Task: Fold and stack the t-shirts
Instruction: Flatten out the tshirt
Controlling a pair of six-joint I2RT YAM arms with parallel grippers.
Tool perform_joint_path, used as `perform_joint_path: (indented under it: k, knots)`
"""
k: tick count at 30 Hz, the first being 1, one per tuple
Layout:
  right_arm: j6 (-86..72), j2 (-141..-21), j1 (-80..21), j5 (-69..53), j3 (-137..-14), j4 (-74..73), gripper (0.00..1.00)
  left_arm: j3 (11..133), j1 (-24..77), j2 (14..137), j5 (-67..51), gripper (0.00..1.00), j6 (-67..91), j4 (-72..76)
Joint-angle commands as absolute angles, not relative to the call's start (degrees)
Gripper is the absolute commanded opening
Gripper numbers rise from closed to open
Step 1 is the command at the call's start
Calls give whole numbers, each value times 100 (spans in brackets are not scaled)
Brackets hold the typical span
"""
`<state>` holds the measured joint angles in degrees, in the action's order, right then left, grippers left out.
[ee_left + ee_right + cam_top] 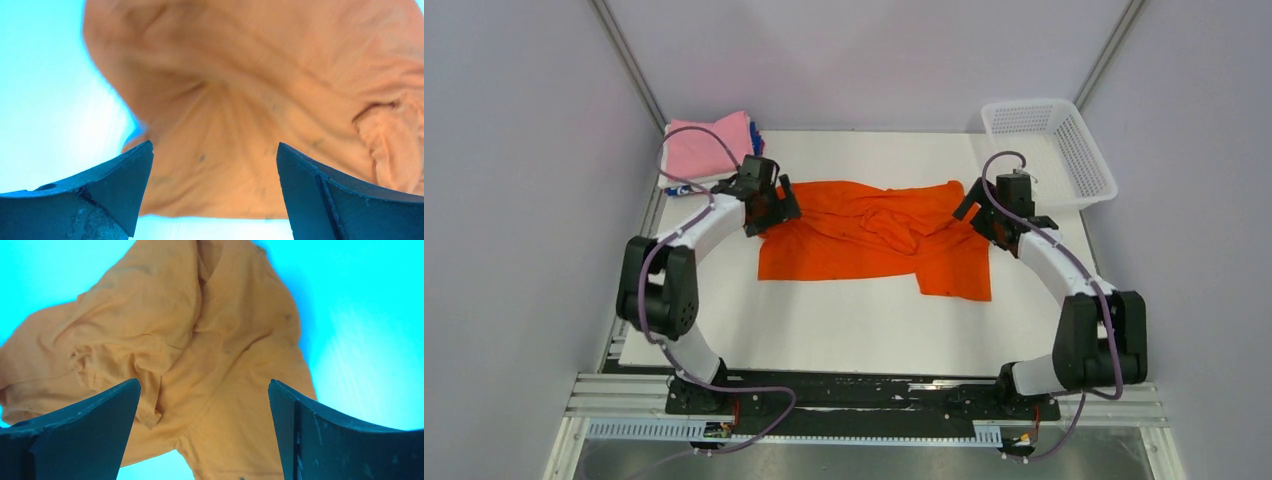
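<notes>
We see left gripper (776,208) spread wide at shirt (864,235) left edge | right gripper (977,212) likewise, right edge | arms bowed outward

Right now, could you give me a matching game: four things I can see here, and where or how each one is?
Things:
1. orange shirt
2. pink shirt
3. basket
4. left end effector

Places or states:
A. far right corner
B. open, at the orange shirt's left edge
C. folded, far left corner
D. crumpled, in the middle

Pairs: 1-D, 2-C, 3-A, 4-B
</notes>
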<state>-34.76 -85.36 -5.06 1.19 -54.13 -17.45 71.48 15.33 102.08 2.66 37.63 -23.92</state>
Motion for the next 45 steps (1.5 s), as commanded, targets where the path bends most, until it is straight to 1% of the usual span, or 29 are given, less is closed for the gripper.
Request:
perform_joint_path:
  k: [1,5,8,9,12,15,20,24,26,27,29,30,32,35,40,42,45]
  knots:
    - [-3623,-7694,-475,689,-5054,-2257,100,6276,1564,8637,1021,100,4117,-3599]
    - [-3642,-7344,-451,766,-4780,-2512,100,5417,1560,7705,1245,97,4613,-4250]
    - [-3642,-7386,-440,847,-4752,-2520,100,4995,1564,7384,1167,93,4860,-4044]
    - [-3616,-7461,-440,818,-4792,-2527,100,4879,1564,7410,1120,92,4882,-3896]
    - [-3556,-7706,-437,623,-4980,-2652,100,4913,1564,7778,1099,83,5010,-3792]
    - [-3609,-7831,-434,506,-4991,-2674,100,5036,1563,8076,1347,80,5084,-3685]
    - [-3558,-7822,-439,460,-4946,-2672,100,5075,1564,8583,1341,77,5072,-3147]
    - [-3521,-7670,-438,546,-4854,-2682,100,5250,1564,9094,1249,69,5022,-3043]
    - [-3503,-7607,-433,602,-4817,-2694,100,5323,1564,9279,1133,64,4997,-3019]
    - [-3488,-7587,-432,631,-4817,-2709,100,5355,1564,9371,1079,59,4998,-3048]
    - [-3482,-7543,-433,694,-4808,-2749,100,5402,1580,9425,1050,54,5005,-3135]
    - [-3481,-7527,-435,723,-4793,-2770,100,5358,1595,9424,1052,54,5009,-3124]
    - [-3501,-7489,-433,771,-4754,-2789,100,5247,1599,9402,991,49,4999,-3040]
    - [-3556,-7433,-437,831,-4682,-2852,100,5176,1609,9438,793,33,4964,-3014]
    - [-3551,-7336,-437,919,-4614,-3017,100,5269,1763,9450,935,18,4807,-3401]
    - [-3574,-7301,-431,939,-4627,-3165,100,5314,1808,9409,1051,1,4749,-3619]
    - [-3612,-7231,-439,863,-4673,-3560,100,5344,1818,9315,1160,0,4645,-3936]
